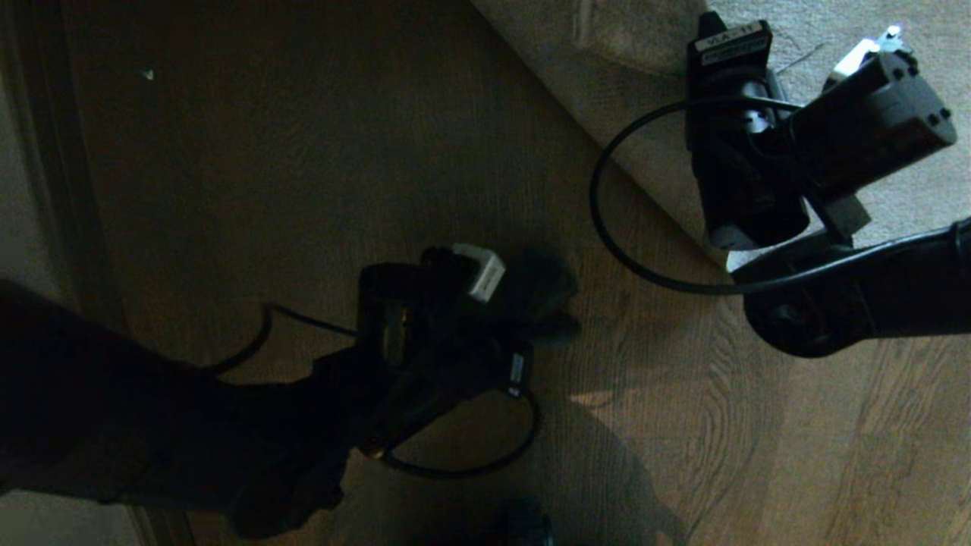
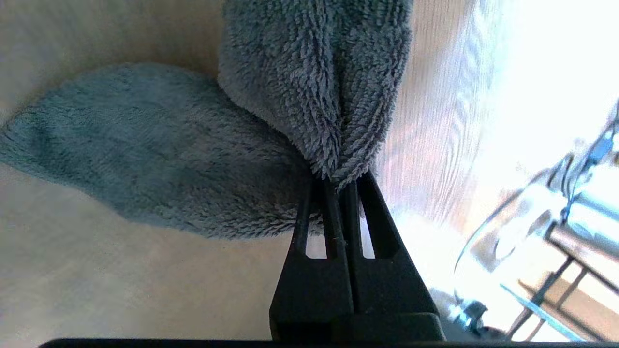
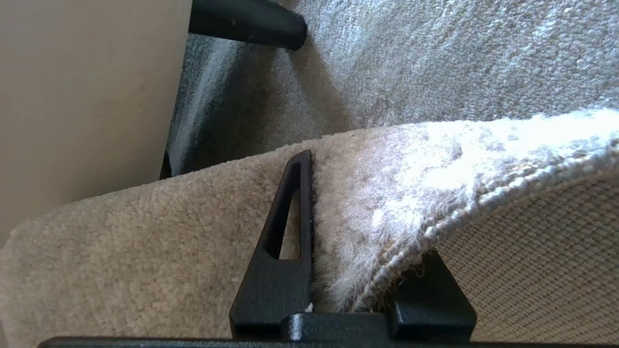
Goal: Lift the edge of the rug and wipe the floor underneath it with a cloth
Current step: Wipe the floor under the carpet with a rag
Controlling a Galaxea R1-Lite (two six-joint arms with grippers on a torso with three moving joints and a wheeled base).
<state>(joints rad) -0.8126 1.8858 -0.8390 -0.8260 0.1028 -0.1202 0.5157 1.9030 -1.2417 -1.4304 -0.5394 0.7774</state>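
Floor (image 1: 303,167): brown wood planks with wavy grain fill most of the head view; the strip beside the rug's hem is bare and in shadow.
Rug (image 1: 630,83): light grey pile covering the far right corner of the head view, its straight hem running diagonally across the floor. In the right wrist view the hem is raised off the floor and the woven backing shows beneath it.
Dark leg (image 3: 249,21): a round black furniture leg stands on the rug beyond the lifted edge.
Right pincer (image 3: 358,270): closed on the rug's hem, one finger on the pile side and the other under the backing, holding the edge up at the rug's near border.
Left pincer (image 2: 338,188): fully closed, pinching a fold of the cloth; it sits over bare floor near the middle of the head view, apart from the rug's hem.
Cloth (image 2: 193,154): blue-grey fluffy rag, one lobe spread out against the floor, the other bunched above the fingertips.
Step in hand: lifting looks done; the cloth is being brought to the wiping area, so the task seems roughly midway.
Next move: carry the cloth toward the hem and under the raised edge, press it flat to the planks and sweep along, while the right pincer holds its height so the rug does not sag onto the cloth.
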